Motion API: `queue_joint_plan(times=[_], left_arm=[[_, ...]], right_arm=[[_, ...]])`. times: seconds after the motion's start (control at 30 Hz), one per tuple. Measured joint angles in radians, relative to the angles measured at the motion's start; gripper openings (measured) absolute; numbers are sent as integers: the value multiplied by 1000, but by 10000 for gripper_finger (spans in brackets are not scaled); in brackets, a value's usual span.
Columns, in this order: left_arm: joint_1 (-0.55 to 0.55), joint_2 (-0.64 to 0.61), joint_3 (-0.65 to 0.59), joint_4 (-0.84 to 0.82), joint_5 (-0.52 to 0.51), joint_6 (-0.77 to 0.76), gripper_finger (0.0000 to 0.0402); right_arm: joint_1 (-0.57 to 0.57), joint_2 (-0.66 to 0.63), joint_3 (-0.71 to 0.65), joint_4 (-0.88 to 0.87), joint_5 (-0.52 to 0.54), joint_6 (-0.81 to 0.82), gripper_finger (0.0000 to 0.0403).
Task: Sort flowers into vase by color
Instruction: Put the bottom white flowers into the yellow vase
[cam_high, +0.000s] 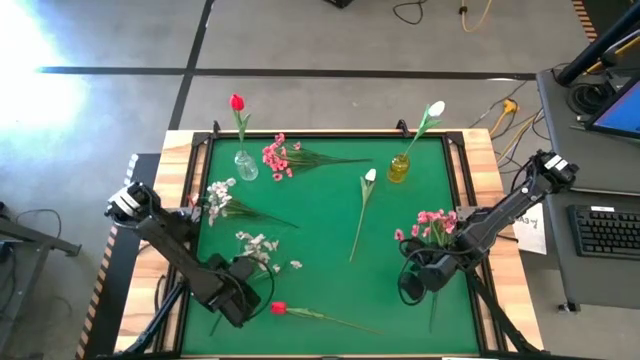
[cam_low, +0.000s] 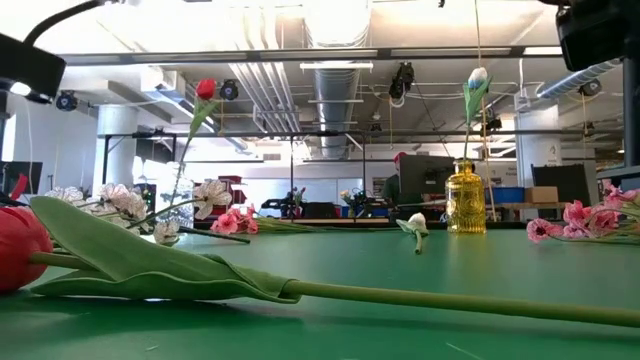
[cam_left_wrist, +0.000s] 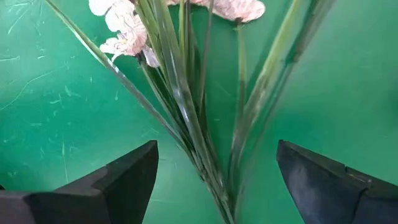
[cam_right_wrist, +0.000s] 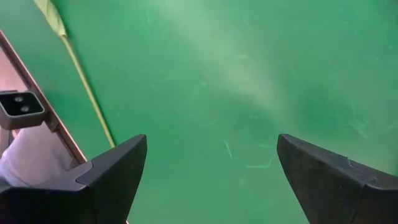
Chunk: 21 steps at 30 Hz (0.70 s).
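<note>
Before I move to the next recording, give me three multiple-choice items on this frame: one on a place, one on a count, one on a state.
1. Where is the white tulip bud that stands in a vase?
A. in the yellow vase at the mat's far right
B. in the clear vase at the far left
C. lying by the near edge

2. How many vases stand on the green mat?
A. one
B. two
C. four

3. What is the left hand doing?
A. shut on a red bud
B. open, around the stems of a white blossom spray
C. parked off the table

Key: 1 A, the white tulip bud rises from the yellow vase. 2 B, only that one and the clear vase show on the green mat. 3 B, the left hand has its fingers wide apart, the white blossom spray between them.
</note>
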Motion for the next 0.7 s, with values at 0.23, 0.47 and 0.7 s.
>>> queue_joint_plan(times=[0.23, 0.47, 0.7], left_arm=[[-9, 29, 0, 0, -2, -21, 311], [-13, 30, -2, 3, -75, -61, 304], [-13, 32, -7, 9, -79, -87, 255]], right_arm=[[0, 31, 0, 3, 2, -4, 352], [0, 65, 0, 8, 2, -38, 352], [0, 91, 0, 36, 2, -57, 352]])
